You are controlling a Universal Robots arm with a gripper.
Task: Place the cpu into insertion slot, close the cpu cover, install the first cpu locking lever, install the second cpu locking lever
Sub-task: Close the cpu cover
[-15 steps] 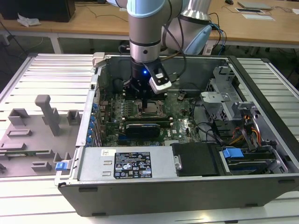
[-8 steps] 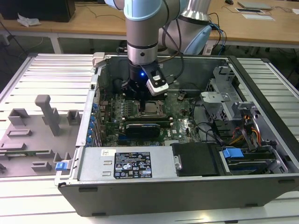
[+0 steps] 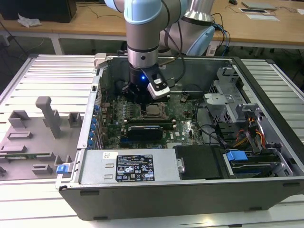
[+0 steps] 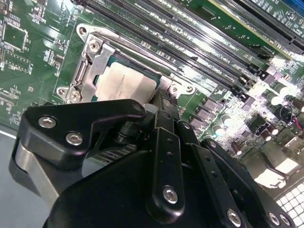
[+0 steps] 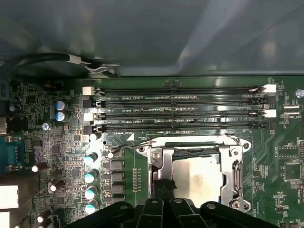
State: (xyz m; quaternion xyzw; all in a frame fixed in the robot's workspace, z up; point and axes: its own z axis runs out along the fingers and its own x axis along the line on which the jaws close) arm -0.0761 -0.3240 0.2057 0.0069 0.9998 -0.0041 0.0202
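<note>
Our gripper [image 5: 164, 184] sits at the cover [image 5: 236, 166] edge, jaws pressed together. If we slip, we could scratch the cpu [image 5: 197, 178]

Arm [image 3: 144, 42] vertical (hand [image 5: 164, 186] pointing down)

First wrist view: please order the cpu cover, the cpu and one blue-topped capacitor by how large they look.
1. The cpu cover, the metal frame around the chip.
2. The cpu, seen inside the cover's window.
3. A blue-topped capacitor, clearly the smallest.
All three sit on one board, so nearness to the camera changes little.
</note>
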